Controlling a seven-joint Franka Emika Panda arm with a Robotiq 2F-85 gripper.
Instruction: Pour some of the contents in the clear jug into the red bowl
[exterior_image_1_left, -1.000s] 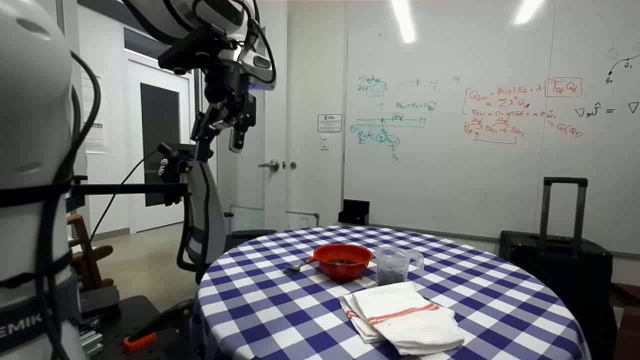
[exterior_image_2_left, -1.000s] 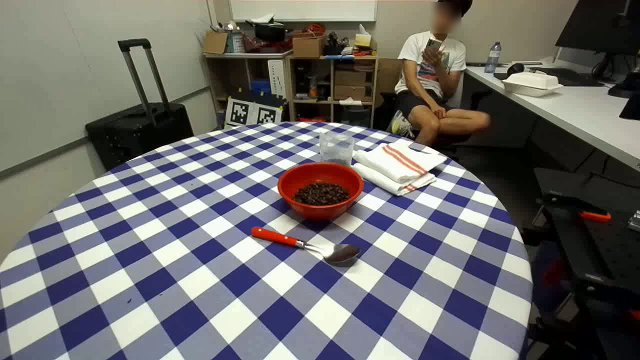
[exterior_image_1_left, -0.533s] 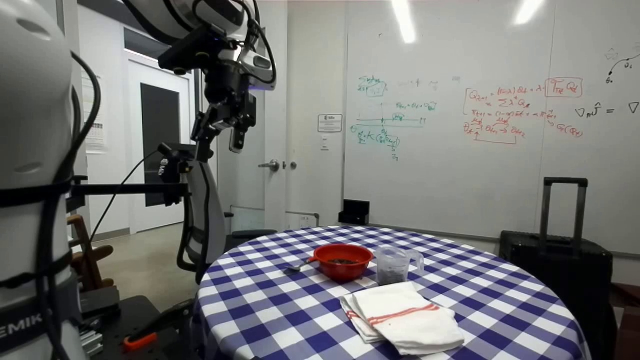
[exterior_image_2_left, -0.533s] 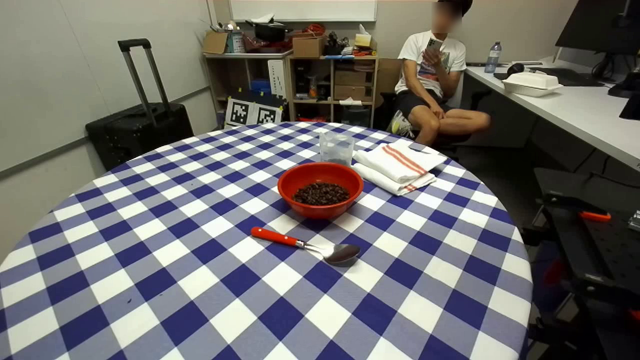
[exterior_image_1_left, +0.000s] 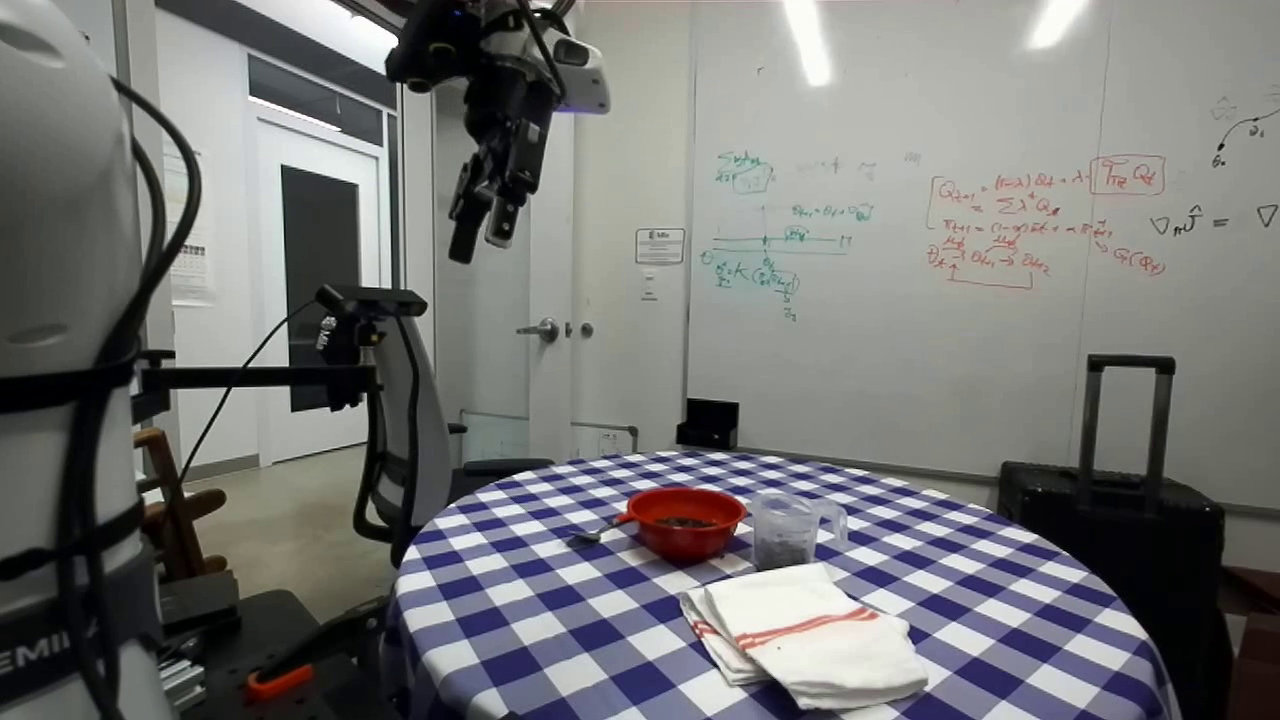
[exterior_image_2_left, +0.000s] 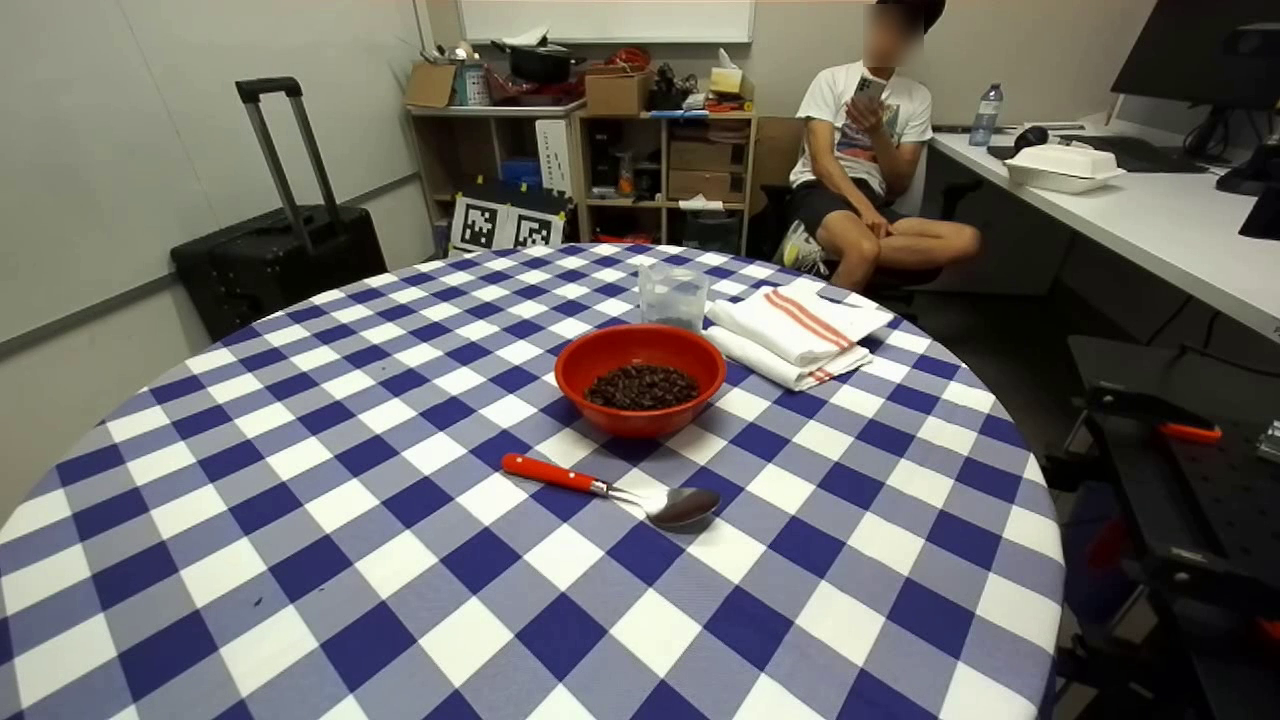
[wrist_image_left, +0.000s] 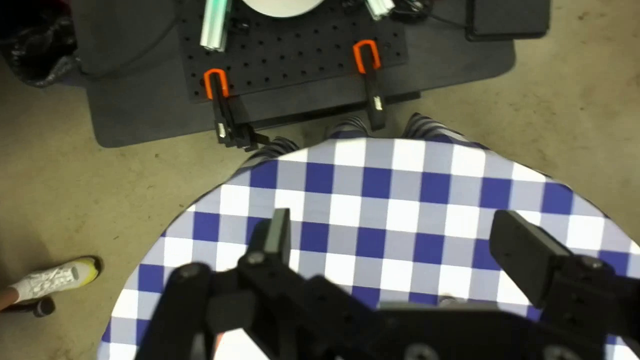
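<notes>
The clear jug stands upright on the checked table with dark contents in its bottom and its handle pointing away from the bowl. It also shows behind the bowl in an exterior view. The glossy red bowl stands beside the jug. In an exterior view the bowl holds dark bean-like pieces. My gripper hangs high above the table's near-robot side, fingers down, well away from jug and bowl. In the wrist view the gripper is open with nothing between its fingers. Jug and bowl are not visible there.
A white folded cloth with red stripes lies beside the jug. A spoon with a red handle lies near the bowl on the robot's side. A camera on a bar stands below the gripper. A person sits beyond the table.
My gripper has moved up and to the right in an exterior view, and its tilt has changed somewhat. The jug, bowl, spoon and cloth have not moved.
</notes>
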